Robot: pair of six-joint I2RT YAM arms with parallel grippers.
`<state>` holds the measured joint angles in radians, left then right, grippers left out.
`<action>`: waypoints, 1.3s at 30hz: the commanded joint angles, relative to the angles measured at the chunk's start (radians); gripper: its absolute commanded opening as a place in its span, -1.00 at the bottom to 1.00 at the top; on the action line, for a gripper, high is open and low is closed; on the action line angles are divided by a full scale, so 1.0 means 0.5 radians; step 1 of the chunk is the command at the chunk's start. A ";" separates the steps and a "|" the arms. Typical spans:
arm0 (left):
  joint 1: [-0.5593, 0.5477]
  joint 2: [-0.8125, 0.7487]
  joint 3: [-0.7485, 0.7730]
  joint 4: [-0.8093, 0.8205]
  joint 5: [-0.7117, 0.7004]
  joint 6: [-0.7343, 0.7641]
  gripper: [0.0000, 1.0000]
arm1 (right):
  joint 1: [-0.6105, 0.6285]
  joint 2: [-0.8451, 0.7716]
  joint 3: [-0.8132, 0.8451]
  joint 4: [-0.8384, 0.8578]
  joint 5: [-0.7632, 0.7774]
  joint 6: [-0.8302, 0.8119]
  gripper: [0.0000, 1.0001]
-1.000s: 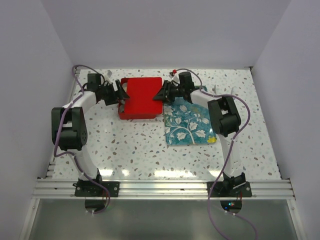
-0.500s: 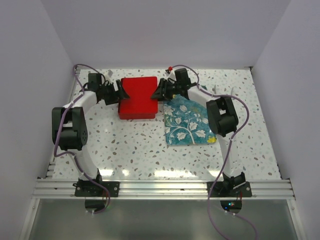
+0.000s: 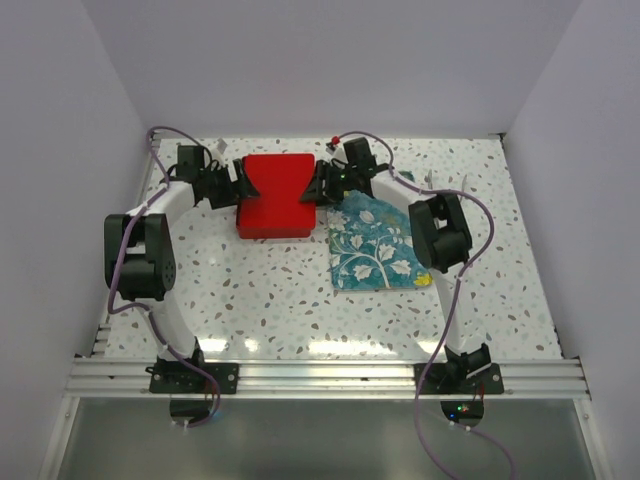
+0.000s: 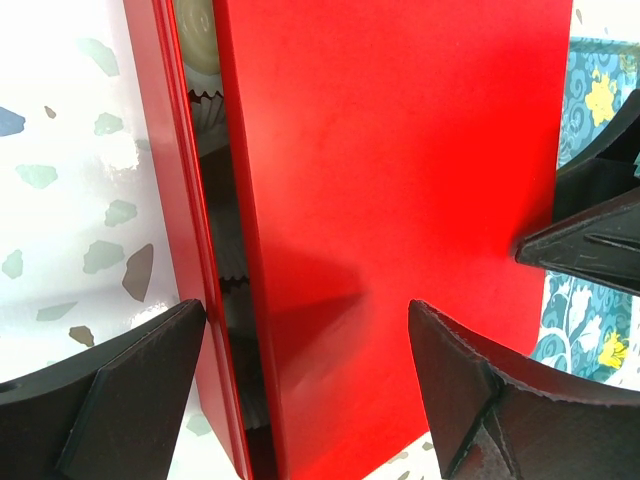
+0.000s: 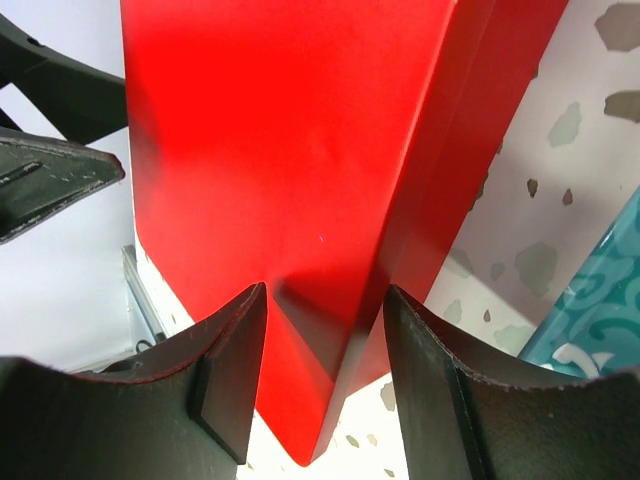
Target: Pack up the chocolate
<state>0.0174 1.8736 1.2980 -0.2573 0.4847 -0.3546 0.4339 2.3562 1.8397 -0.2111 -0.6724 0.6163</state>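
The chocolate (image 4: 195, 32) sits inside the red box on the far part of the table (image 3: 280, 290). Only one cream piece shows, through the gap beneath the lid (image 3: 275, 185), above pleated paper cups (image 4: 205, 110). The left gripper (image 3: 236, 186) is spread wide around the box's left edge, holding nothing. The right gripper (image 3: 316, 186) is half-spread, hugging the lid's right wall; I cannot tell whether it pinches. The pieces look light and easily scuffed. The lid seems stiff, slick card, best taken by its opposite side walls.
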 commanded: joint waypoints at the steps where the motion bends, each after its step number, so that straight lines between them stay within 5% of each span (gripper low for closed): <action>1: -0.019 0.002 0.079 0.036 0.003 0.059 0.75 | 0.019 0.025 0.131 -0.019 0.010 -0.030 0.08; 39: -0.019 -0.020 0.079 0.024 -0.003 0.080 0.73 | 0.111 0.123 0.512 -0.685 0.449 -0.199 0.15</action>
<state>0.0170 1.8736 1.2999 -0.2577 0.4786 -0.3466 0.4839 2.4023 2.0808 -0.5247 -0.4786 0.5400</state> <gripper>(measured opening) 0.870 0.572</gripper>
